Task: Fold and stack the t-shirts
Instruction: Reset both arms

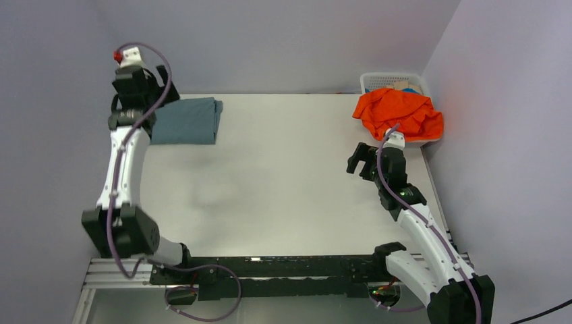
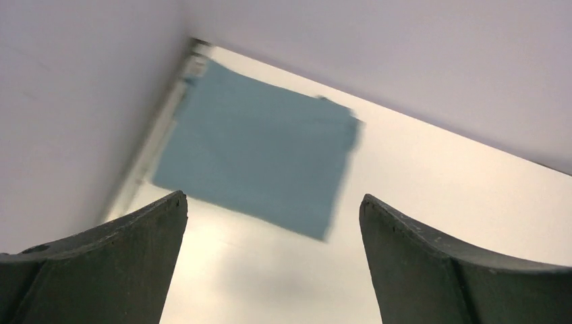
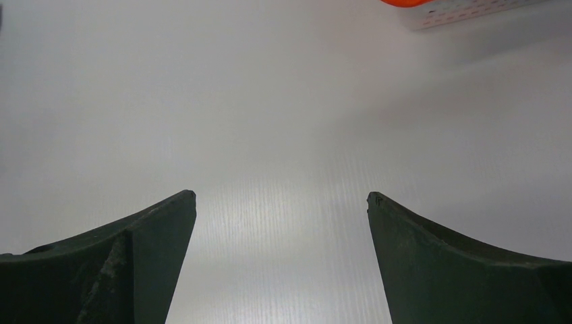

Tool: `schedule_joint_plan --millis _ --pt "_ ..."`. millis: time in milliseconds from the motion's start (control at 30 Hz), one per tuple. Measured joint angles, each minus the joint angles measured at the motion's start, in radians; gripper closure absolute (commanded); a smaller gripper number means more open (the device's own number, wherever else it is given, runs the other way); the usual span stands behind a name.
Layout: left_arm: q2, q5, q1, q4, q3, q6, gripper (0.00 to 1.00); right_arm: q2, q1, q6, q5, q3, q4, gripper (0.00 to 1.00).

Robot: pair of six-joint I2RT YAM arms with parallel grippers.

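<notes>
1. Both pairs of dark fingers fill the bottom of the wrist views. We see the left gripper [image 2: 273, 202] spread wide with nothing between its jaws, and the right gripper [image 3: 281, 196] is just as wide and just as empty.
2. Ahead of and below the left gripper lies the blue-grey t-shirt [image 2: 260, 158], a flat folded rectangle on the table [image 1: 283, 175]. Its far side runs close along the wall. That wrist view is blurred, so we cannot read the cloth's edges finely.
3. Ahead of the right gripper and off to its right, the orange t-shirt [image 1: 398, 111] sits heaped and unfolded over the white basket [image 1: 394, 77]. Bare table lies directly under the fingers, and only a sliver of orange and basket shows at the top of the right wrist view.
4. We judge one shirt done and the orange one not yet begun, so the risks gather around that first grab.
5. A pinch into the heap may take several layers at once. The shirt would then come out as a knot, not spread flat.
6. Fingers pushed too deep could hook the basket's mesh or rim. The basket would then drag or tip with the cloth, and it stands near the table's far right corner.
7. The left gripper hangs high up near the folded shirt. If it drops or sweeps sideways it could rumple the fold or push the shirt against the wall.
8. Stacking later in that corner leaves the left arm little room, so the orange shirt may land askew.
</notes>
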Motion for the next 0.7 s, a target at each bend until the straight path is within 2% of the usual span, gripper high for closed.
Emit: schedule_joint_plan --millis 133,267,400,567,700 --pt "-0.310 0.079 -0.134 0.142 -0.364 -0.092 0.00 -0.010 0.000 0.013 -0.007 -0.029 -0.001 0.00" --pt "-0.507 0.091 -0.312 0.244 -0.763 -0.153 0.01 -0.009 0.000 0.029 -0.020 -0.064 0.000 0.00" --pt "-0.753 0.138 -0.391 0.270 -1.128 -0.230 0.00 -0.003 0.000 0.048 -0.020 -0.087 0.006 0.00" --pt "-0.950 0.126 -0.400 0.245 -1.213 -0.258 0.01 -0.005 0.000 0.064 -0.019 -0.109 0.032 0.00" --pt "-1.005 0.089 -0.400 0.243 -1.213 -0.263 0.01 -0.020 0.000 0.073 -0.013 -0.131 0.053 0.00"
